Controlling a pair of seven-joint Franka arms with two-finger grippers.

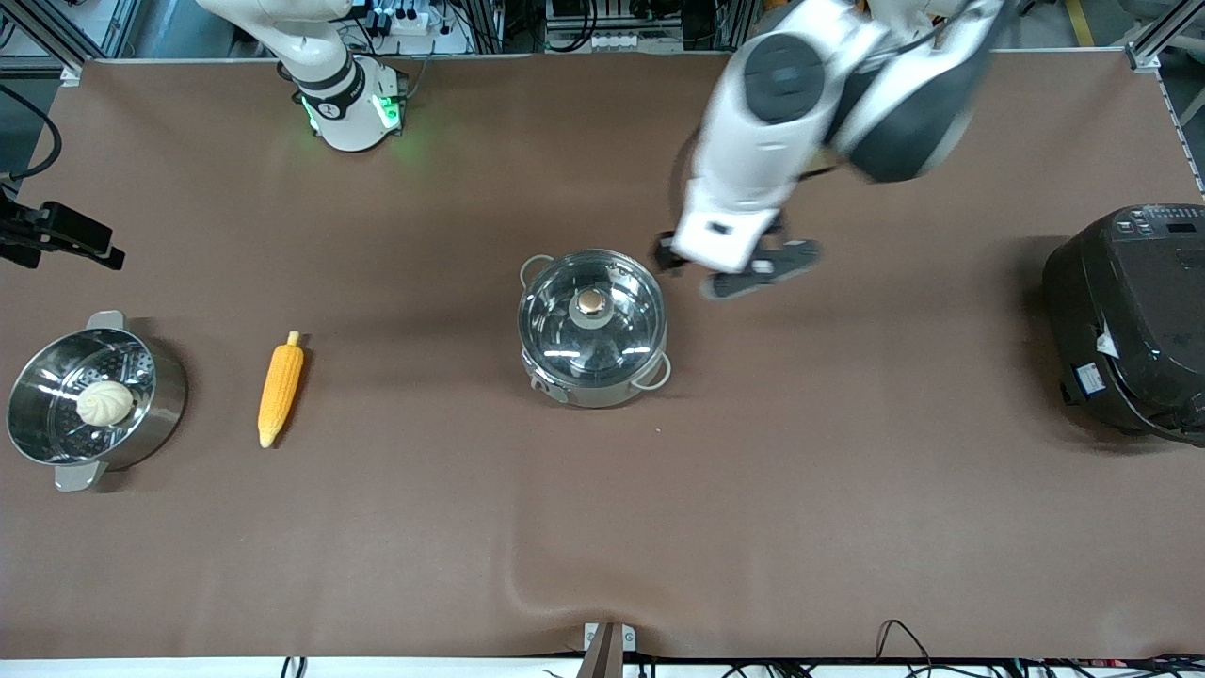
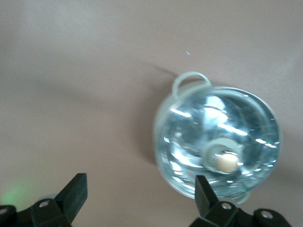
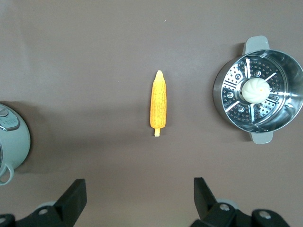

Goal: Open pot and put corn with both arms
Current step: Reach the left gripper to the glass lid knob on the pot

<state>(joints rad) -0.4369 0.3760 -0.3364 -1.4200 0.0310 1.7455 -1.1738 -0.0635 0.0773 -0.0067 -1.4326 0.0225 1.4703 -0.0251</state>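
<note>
Nearest the front camera, toward the right arm's end of the bench [image 1: 602,527], sits a steel steamer pot [image 1: 94,400] with a perforated insert and a pale bun [image 1: 104,402] resting in it. Just beside it, a little toward the middle, the corn [image 1: 281,387] lies flat on the brown surface — its tapered tip pointing at the front camera, its pale stub away from it.

Farther along, at the middle of the bench, stands the pot [image 1: 593,328], its glass lid [image 1: 591,311] closed on it and the small round knob [image 1: 591,301] centred on top. A big black cooker [image 1: 1130,320] sits at the left arm's end.

Beside the pot's rim, on the side toward the left arm's end, hangs the left gripper [image 1: 739,268]; its wrist view shows the fingers spread wide, holding nothing, with the lidded pot below. The right gripper [image 3: 137,201] appears at the edge of the front view and in its own wrist view — fingers wide apart and empty, high over the corn and the steamer pot.
</note>
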